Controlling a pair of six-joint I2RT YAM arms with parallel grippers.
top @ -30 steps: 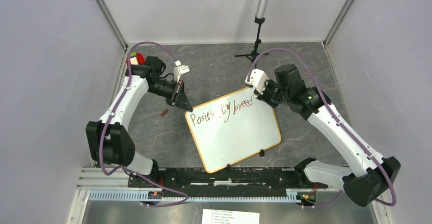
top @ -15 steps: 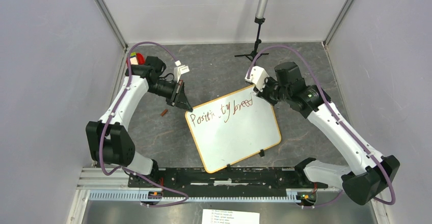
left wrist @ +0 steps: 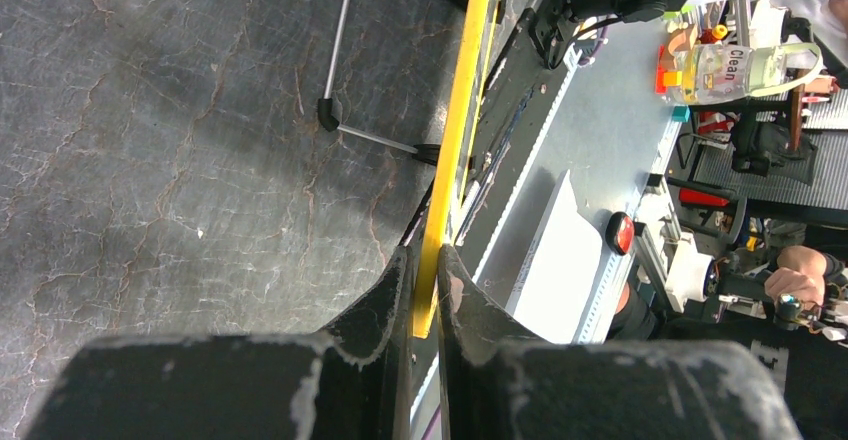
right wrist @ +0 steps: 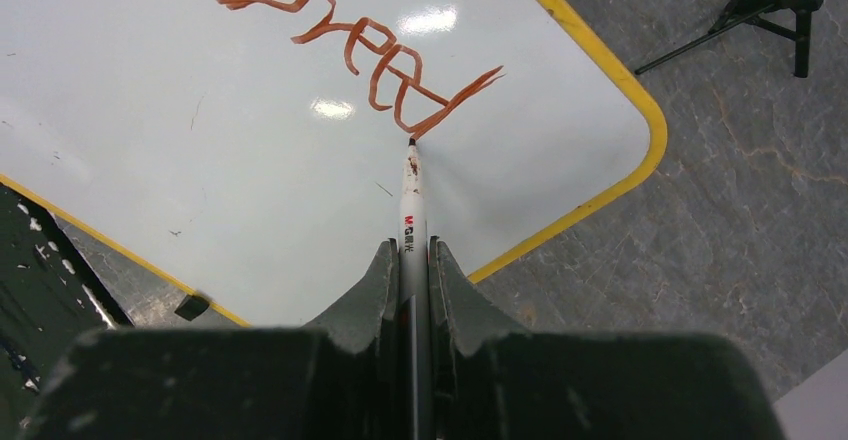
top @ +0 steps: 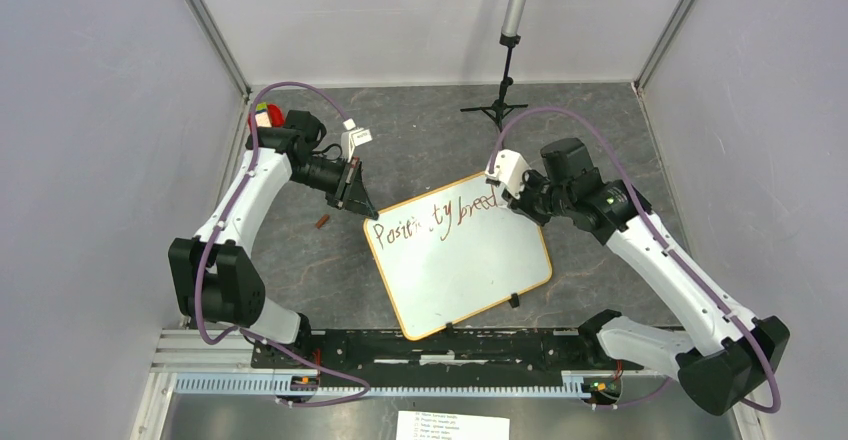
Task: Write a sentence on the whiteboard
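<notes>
Fingers (right wrist: pixel 375 285) of the right gripper (right wrist: pixel 411 260) are clamping a white marker (right wrist: pixel 411 195). They are nearly closed, and the barrel is running straight out between them toward the top of the right wrist view. The marker's dark tip is meeting the whiteboard (right wrist: pixel 180 180) at the foot of the last red-brown letter. The sentence (right wrist: pixel 370 55) is showing tilted clockwise here. The word nearest the tip is reading as "breed", close to the board's rounded yellow-rimmed corner at the right of the frame.

Left gripper (left wrist: pixel 425 260), lower centre of the left wrist view: its two dark fingers are pinching the board's thin yellow rim edge-on, jaws almost together with only the rim between them.

In the top view the whiteboard is lying tilted at the centre of the dark stone-patterned table (top: pixel 420 130). The writing is running in one line along its upper edge, and the middle letters of the first word are hard to read. The left gripper is holding the upper-left corner and the right gripper is working over the upper-right corner. A small black clip (top: pixel 513 300) is sitting on the lower-right edge. A black tripod stand (top: pixel 503 100) is standing beyond the board at upper centre. A small reddish-brown object (top: pixel 322 222) is lying left of the board, apart from it.
</notes>
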